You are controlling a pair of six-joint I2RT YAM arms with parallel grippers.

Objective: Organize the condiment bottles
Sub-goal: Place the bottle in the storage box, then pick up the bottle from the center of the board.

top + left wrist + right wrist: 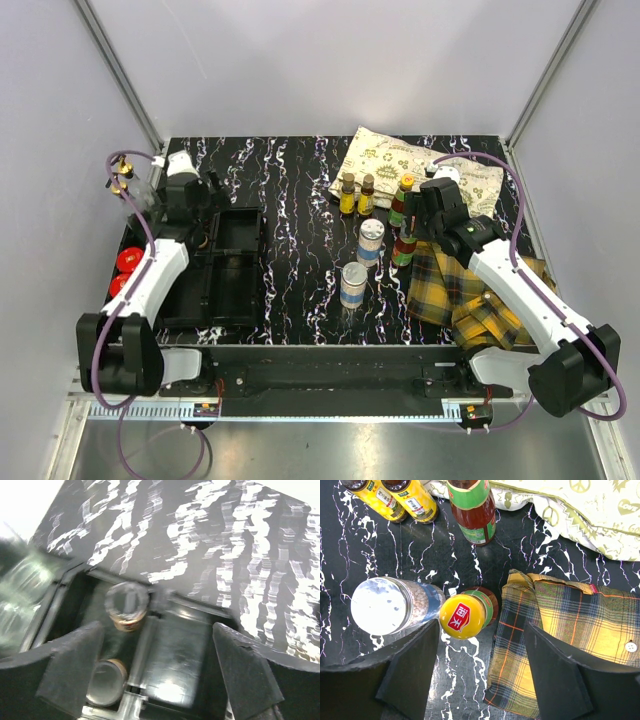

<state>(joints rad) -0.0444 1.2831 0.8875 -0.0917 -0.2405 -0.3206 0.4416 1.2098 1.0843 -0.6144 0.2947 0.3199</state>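
Left fingers [193,222]: spread wide, gripping nothing, hanging over the far end of the black tray [232,298] on the left of the bench [290,190]. The wrist view shows one small jar [126,605] standing in a tray compartment below and a second small jar [105,682] in the same one.

Right fingers [412,233]: parted, holding nothing. A yellow-capped sauce bottle [464,614] stands upright between them and touches neither.
- Silver-lidded shaker [385,605] just beside that bottle; plaid cloth [570,625] on its other side.
- Beyond: green-labelled sauce bottle [472,510], two yellow bottles [415,500], cream patterned cloth [570,510].
- Second shaker [353,285] stands nearer the arms.
- Red-lidded jars [125,262] left of the tray; gold-capped bottles [120,178] farther back.
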